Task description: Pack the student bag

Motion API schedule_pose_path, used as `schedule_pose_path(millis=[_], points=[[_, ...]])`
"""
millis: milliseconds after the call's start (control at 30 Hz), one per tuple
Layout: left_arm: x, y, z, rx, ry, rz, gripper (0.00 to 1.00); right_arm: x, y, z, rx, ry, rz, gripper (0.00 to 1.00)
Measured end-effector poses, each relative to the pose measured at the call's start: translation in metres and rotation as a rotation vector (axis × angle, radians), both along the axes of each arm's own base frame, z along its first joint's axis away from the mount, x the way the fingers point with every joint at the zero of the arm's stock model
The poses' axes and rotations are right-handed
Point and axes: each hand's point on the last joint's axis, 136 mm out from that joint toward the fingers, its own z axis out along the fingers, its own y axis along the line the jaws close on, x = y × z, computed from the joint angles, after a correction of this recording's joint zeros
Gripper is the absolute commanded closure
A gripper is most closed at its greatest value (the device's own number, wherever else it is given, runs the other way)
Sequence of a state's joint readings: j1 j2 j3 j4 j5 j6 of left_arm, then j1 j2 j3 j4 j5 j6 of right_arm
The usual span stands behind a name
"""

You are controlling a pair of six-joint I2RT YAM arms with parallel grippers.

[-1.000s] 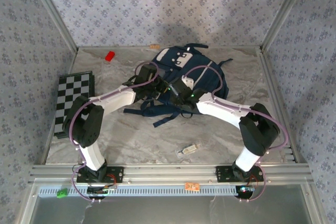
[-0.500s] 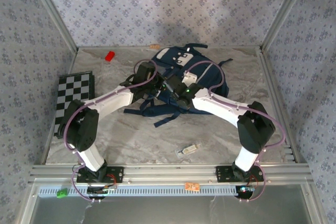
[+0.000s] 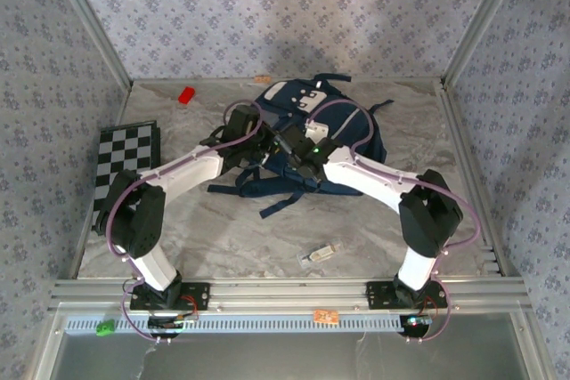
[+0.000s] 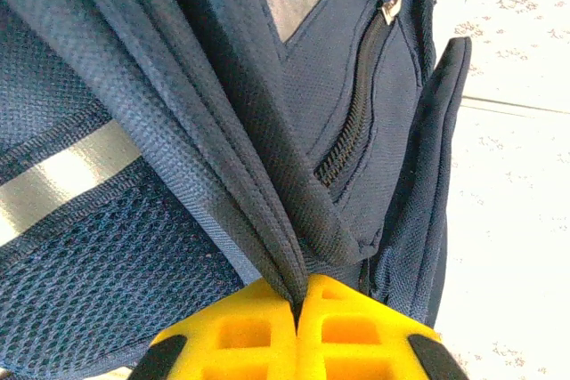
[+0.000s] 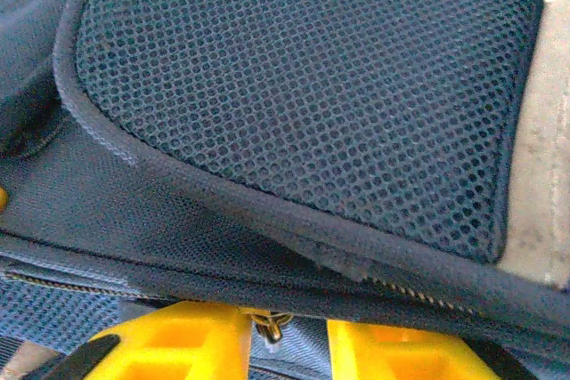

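Note:
The student bag, navy with white patches, lies at the back middle of the table. My left gripper is at its near left side. In the left wrist view the left gripper is shut on a fold of the bag's dark edge trim, beside a zipper. My right gripper is close beside it on the bag. In the right wrist view the right gripper stands open by a narrow gap under a mesh panel. A metal zipper pull hangs in that gap, against the left finger.
A black-and-white checkerboard lies at the left edge. A red block sits at the back left. A small clear item lies near the front middle. Loose dark straps trail from the bag toward me. Patterned walls close in three sides.
My right gripper has moved left and farther onto the bag, and its jaws have narrowed. The left arm has shifted slightly back with its grip unchanged.

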State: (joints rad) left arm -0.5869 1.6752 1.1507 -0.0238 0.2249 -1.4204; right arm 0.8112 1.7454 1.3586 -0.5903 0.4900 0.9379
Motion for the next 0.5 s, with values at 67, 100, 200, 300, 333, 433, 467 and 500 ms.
schedule_pose_path(millis=[67,100,200,300,333,433,467,500], points=[[0.0,0.0004,-0.0004,0.004,-0.001,0.0,1.0,0.0007,0.0007,-0.002,-0.007,0.002,0.006,0.73],[-0.0001,0.0003,-0.0004,0.004,-0.001,0.0,1.0,0.0013,0.0003,-0.0023,-0.009,0.002,0.007,0.75],[0.0001,0.0002,-0.0002,0.005,-0.004,-0.001,1.0,0.0052,0.0003,-0.0019,-0.004,-0.005,0.008,0.81],[0.0005,0.0007,-0.0003,0.007,-0.005,0.001,1.0,0.0068,0.0011,-0.0016,-0.007,-0.006,0.018,0.9],[0.0015,0.002,-0.0003,0.007,-0.005,0.003,1.0,0.0066,0.0011,-0.0013,-0.014,-0.004,0.024,0.93],[0.0039,0.0054,-0.0002,0.007,-0.007,0.004,1.0,0.0054,0.0018,0.0003,-0.021,-0.004,0.031,1.0],[0.0042,0.0061,-0.0001,0.005,-0.006,0.001,1.0,0.0047,0.0024,0.0007,-0.023,-0.004,0.037,1.0],[0.0052,0.0078,0.0,0.005,-0.007,-0.002,1.0,0.0032,0.0028,0.0009,-0.025,-0.005,0.044,1.0]])
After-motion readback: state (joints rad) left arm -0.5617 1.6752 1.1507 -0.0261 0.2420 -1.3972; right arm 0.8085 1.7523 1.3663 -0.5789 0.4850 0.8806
